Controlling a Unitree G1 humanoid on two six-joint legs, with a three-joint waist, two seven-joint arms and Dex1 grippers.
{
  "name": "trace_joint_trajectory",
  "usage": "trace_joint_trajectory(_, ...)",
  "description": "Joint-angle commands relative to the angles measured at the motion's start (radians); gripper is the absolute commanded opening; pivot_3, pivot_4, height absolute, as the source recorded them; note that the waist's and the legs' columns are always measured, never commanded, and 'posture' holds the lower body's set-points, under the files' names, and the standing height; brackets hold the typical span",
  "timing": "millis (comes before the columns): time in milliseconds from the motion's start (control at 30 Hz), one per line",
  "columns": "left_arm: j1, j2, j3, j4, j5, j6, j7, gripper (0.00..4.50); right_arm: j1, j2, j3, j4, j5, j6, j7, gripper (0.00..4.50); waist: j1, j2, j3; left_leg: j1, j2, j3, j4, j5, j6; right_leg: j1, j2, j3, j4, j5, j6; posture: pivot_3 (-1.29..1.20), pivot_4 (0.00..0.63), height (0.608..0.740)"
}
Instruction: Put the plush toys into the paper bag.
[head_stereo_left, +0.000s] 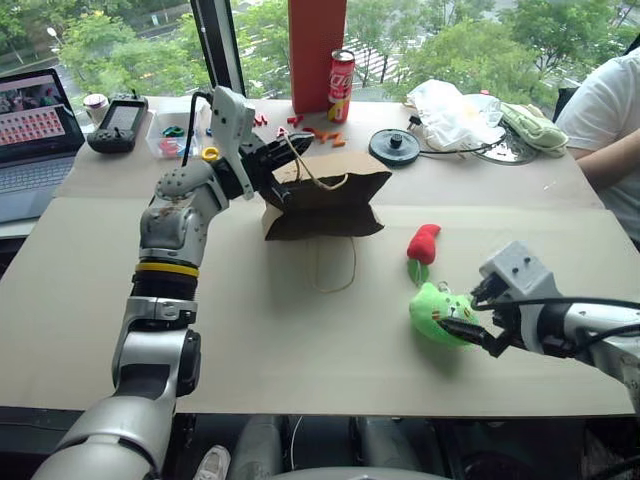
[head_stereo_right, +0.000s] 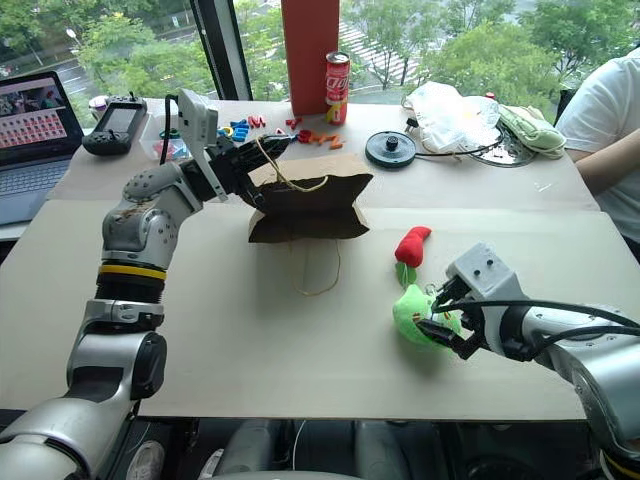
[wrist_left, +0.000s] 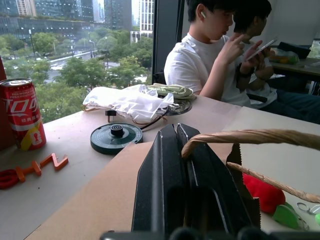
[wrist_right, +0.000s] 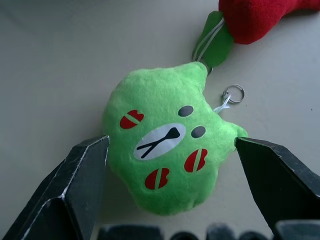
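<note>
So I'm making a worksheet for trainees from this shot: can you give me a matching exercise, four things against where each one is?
Things:
1. green toy
2. red toy
3. paper bag
4. soda can

Places:
A. next to the tall red post by the window
B. handle pinched in the shut left tool
C. between the fingers of the open right tool
D. on the table just beyond the green toy

Pairs: 1-C, 2-D, 3-B, 4-A

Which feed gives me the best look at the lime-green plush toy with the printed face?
The right wrist view: the lime-green plush toy lies face-up between the open right claw fingers. Both eye views show it small, partly behind that claw. The left wrist view catches just a green sliver behind the brown paper bag.
</note>
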Motion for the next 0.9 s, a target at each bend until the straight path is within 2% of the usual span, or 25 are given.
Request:
trace_joint_trajectory(33, -0.036, 0.006, 0.011, -0.014, -0.004, -0.020, -0.004, 0.00, 0.023, -0.036, 0.056, 0.013, -0.045, -0.067, -0.042, 4.45, 0.000, 0.000, 0.000, 0.001, 0.000, 0.000, 0.000, 0.000, 0.000, 0.000, 0.000, 0.000, 0.000, 0.000, 0.000, 0.00, 0.150, 0.739)
trace_joint_trajectory(133, -0.036, 0.006, 0.008, -0.014, -0.003, -0.018, -0.005, 0.00, 0.027, -0.031, 0.104, 0.036, -0.071, -0.098, -0.076, 4.45, 0.001, 0.000, 0.000, 0.001, 0.000, 0.000, 0.000, 0.000, 0.000, 0.000, 0.000, 0.000, 0.001, 0.000, 0.000, 0.00, 0.150, 0.739)
trace_joint_trajectory(300, -0.040, 0.011, 0.005, -0.012, 0.004, -0.020, -0.007, 0.00, -0.004, 0.038, 0.185, 0.102, -0.101, -0.140, -0.134, 4.45, 0.003, 0.000, 0.000, 0.000, 0.000, -0.001, 0.001, 0.000, 0.000, 0.000, 0.000, 0.000, 0.001, 0.000, 0.000, 0.00, 0.150, 0.739)
trace_joint_trajectory(400, -0.040, 0.013, 0.006, -0.014, 0.003, -0.018, -0.008, 0.00, -0.010, 0.053, 0.188, 0.101, -0.099, -0.153, -0.143, 3.70, 0.003, 0.000, 0.000, 0.000, -0.001, -0.001, 0.001, 0.000, 0.001, 0.000, 0.000, 0.000, 0.001, 0.000, 0.000, 0.00, 0.150, 0.739)
trace_joint_trajectory(667, -0.040, 0.014, 0.008, -0.014, 0.002, -0.020, -0.007, 0.00, -0.028, 0.074, 0.184, 0.093, -0.079, -0.152, -0.145, 1.05, 0.002, 0.000, 0.000, 0.000, 0.000, -0.001, 0.001, 0.000, 0.001, 0.000, 0.000, -0.001, 0.001, 0.000, 0.000, 0.00, 0.150, 0.739)
trace_joint_trajectory(833, -0.043, 0.013, 0.009, -0.013, 0.002, -0.020, -0.006, 0.00, -0.038, 0.100, 0.133, 0.066, -0.039, -0.143, -0.125, 1.05, 0.003, 0.000, 0.000, 0.000, 0.000, -0.002, 0.001, 0.000, 0.001, 0.000, 0.000, -0.001, 0.001, 0.000, 0.000, 0.00, 0.150, 0.739)
trace_joint_trajectory(900, -0.044, 0.013, 0.008, -0.011, 0.002, -0.020, -0.006, 0.00, -0.040, 0.112, 0.064, 0.029, 0.015, -0.144, -0.081, 1.05, 0.004, 0.000, 0.000, 0.000, 0.000, -0.002, 0.001, 0.000, 0.001, 0.000, 0.000, -0.001, 0.001, 0.000, 0.000, 0.00, 0.150, 0.739)
